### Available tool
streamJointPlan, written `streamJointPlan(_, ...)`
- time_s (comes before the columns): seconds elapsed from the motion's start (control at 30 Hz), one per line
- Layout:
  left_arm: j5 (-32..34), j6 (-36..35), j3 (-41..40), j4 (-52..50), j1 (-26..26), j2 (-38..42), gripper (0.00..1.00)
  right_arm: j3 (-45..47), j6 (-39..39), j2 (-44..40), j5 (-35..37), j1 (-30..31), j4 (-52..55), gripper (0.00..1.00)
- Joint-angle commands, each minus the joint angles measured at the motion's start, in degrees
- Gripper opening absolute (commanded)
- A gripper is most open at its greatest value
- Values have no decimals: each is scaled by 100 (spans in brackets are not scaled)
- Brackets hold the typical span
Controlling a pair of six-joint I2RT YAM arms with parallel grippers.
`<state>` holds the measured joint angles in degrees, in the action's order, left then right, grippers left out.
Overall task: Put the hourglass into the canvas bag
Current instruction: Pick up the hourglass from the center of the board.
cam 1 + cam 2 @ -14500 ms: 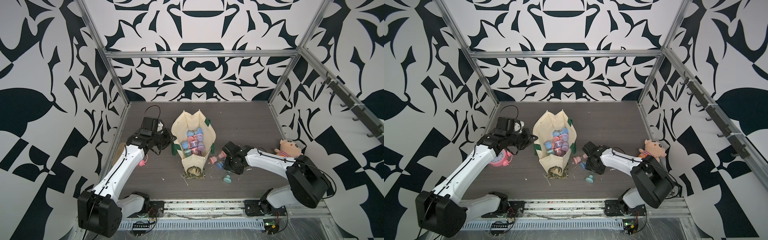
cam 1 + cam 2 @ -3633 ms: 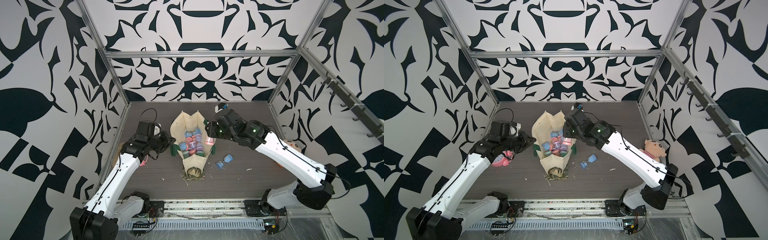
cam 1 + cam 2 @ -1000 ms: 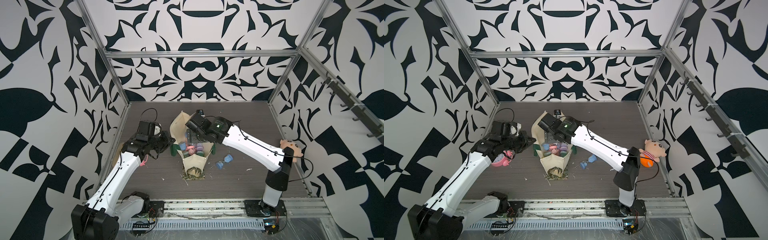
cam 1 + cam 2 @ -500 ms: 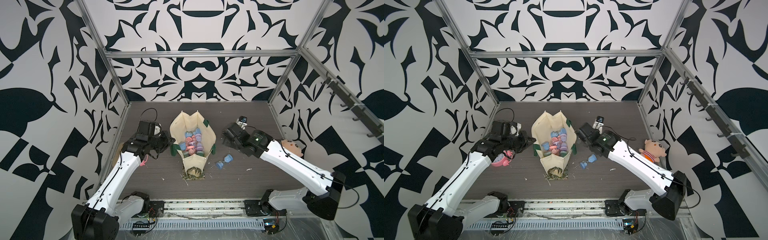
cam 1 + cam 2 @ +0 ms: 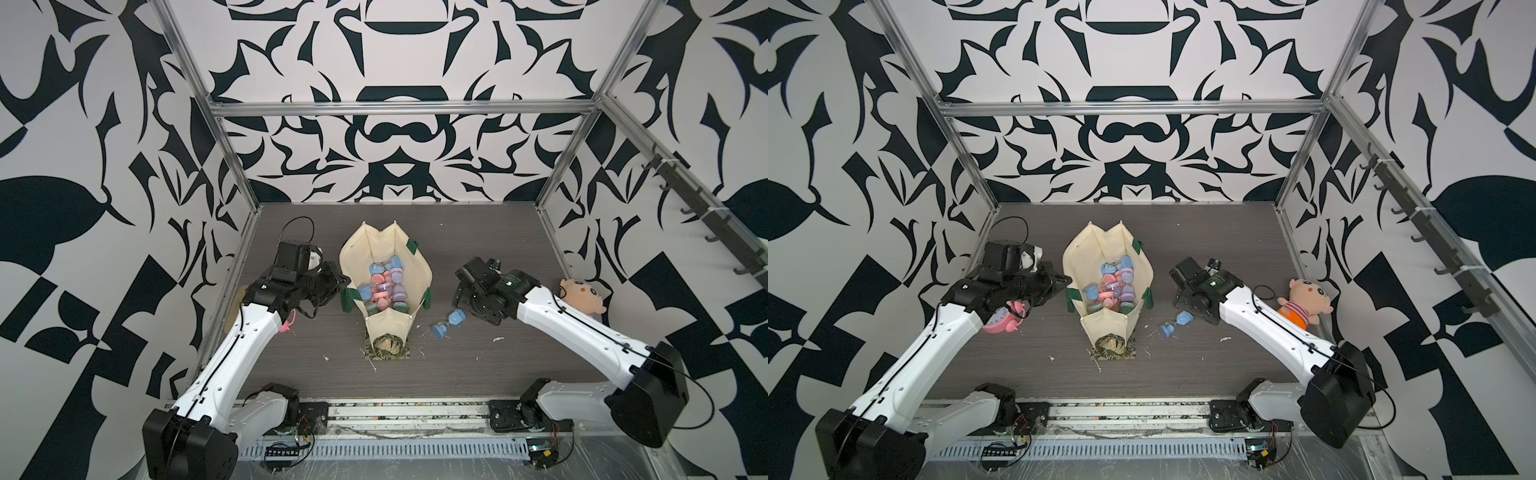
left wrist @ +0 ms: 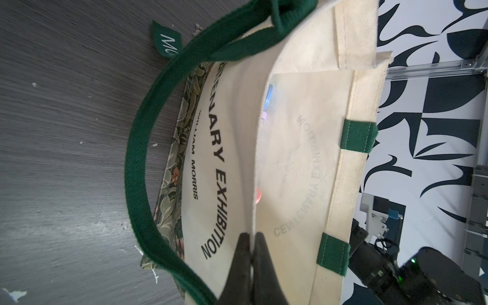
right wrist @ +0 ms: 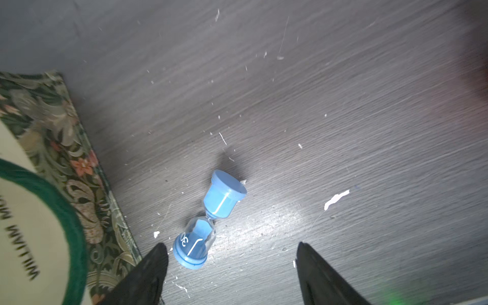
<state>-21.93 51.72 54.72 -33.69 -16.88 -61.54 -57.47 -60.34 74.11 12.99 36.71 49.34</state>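
bag: canvas bag, cream, mouth spread wide toward the top camera, on the table between the 2 arms
bag print: black lettering on the outer face, floral band along the bottom
handles: dark green strap loops outside the near wall
bag contents: pile of small hourglasses with blue, pink, purple and green caps, heaped low inside; exact count unclear
loose item: blue hourglass marked 30, on its side on the table, outside the bag, just off the bag's floral corner on the right arm's side
left gripper: fingers pressed together, pinching the cream rim of the bag
right gripper: fingers spread wide, holding nothing, well above the table; the blue hourglass lies some way below the fingertips, not touching as far as shows
other: pink alarm clock half under the left arm; plush doll by the right wall
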Motion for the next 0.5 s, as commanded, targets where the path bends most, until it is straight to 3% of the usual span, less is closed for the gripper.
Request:
streamJointPlan(0.0, 38, 5, 13, -56, 15, 80, 1, 151, -140, 126, -304, -30, -290, 77)
streamJointPlan(0.47, 59, -10, -96, -8, 16, 81, 1, 614, -304, 729, -840, -70, -1101, 73)
